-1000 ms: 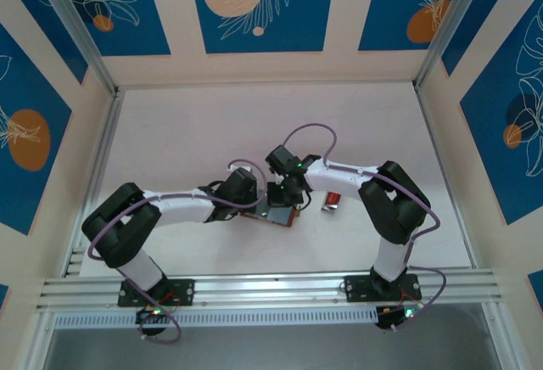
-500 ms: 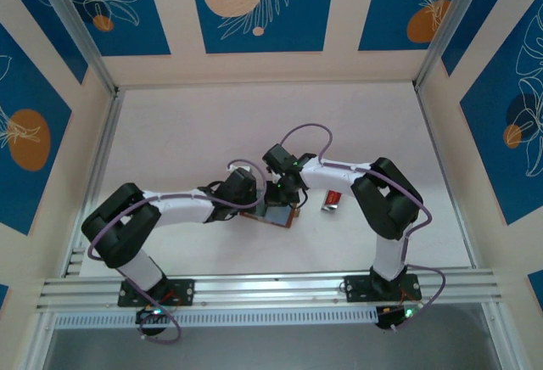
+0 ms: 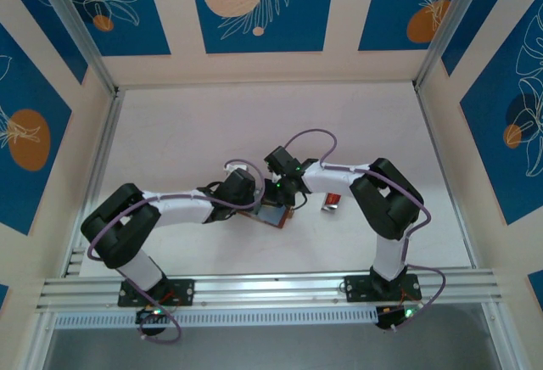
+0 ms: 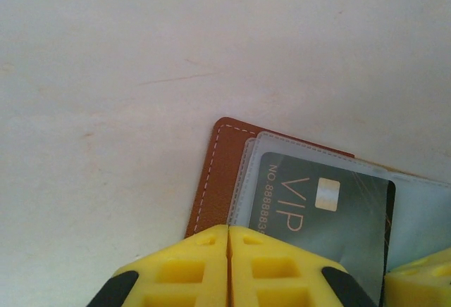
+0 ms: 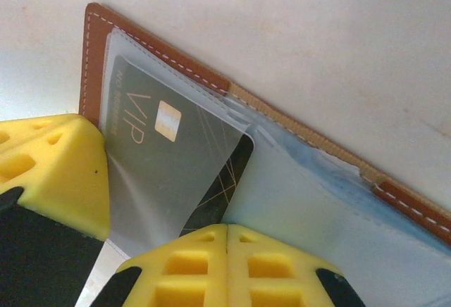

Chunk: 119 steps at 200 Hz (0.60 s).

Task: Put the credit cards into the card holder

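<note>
Yellow left fingers (image 4: pixel 176 275) partly hide the grey card (image 4: pixel 331 208).

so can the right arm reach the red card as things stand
Probably yes: the red card lies uncovered on the table beside that arm, though its shut jaws are at the card holder.

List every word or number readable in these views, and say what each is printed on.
"VIP": large letters on the grey card partly tucked in the wallet.
"NO.8888...": small line along that card's edge; the rest is hidden.
Red card: any print is too small to read.
</note>
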{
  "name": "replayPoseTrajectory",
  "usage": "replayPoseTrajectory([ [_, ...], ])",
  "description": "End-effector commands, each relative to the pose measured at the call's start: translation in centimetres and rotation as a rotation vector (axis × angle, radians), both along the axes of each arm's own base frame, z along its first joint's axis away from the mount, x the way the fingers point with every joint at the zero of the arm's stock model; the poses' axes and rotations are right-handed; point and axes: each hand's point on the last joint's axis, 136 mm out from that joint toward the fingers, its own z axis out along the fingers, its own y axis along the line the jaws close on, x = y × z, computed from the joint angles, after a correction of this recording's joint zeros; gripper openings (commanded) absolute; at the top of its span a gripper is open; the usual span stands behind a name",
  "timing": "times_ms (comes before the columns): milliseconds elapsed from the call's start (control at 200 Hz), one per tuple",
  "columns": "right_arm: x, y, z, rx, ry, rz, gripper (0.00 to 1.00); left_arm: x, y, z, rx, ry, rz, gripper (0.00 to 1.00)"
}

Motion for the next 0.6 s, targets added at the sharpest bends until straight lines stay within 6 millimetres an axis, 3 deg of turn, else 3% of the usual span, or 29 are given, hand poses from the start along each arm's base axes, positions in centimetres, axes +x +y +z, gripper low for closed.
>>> replayPoseTrajectory([
  [0, 2.2, 1.4, 0.4, 0.002, -0.127, 0.004, 0.0, -6.1, 1.9, -4.7, 0.093, 0.245, -0.067, 0.08],
  [225, 2.3, -0.4, 0.1, -0.075, -0.096, 0.05, 0.0, -6.1, 2.9, -1.7, 0.053, 0.197, -0.031, 0.1],
  [330, 1.9, -0.2, -0.3, -0.071, -0.079, 0.073, 0.0, -6.1, 3.4, -0.3, 0.023, 0.165, -0.019, 0.14],
  [460, 1.5, 0.0, -0.3, -0.078, -0.076, 0.094, 0.0, -6.3, 4.7, -0.6, 0.042, 0.182, -0.001, 0.14],
  [590, 1.4, 0.3, 0.1, -0.094, -0.093, 0.118, 0.0, -6.4, 4.4, -1.2, 0.033, 0.189, -0.023, 0.13],
])
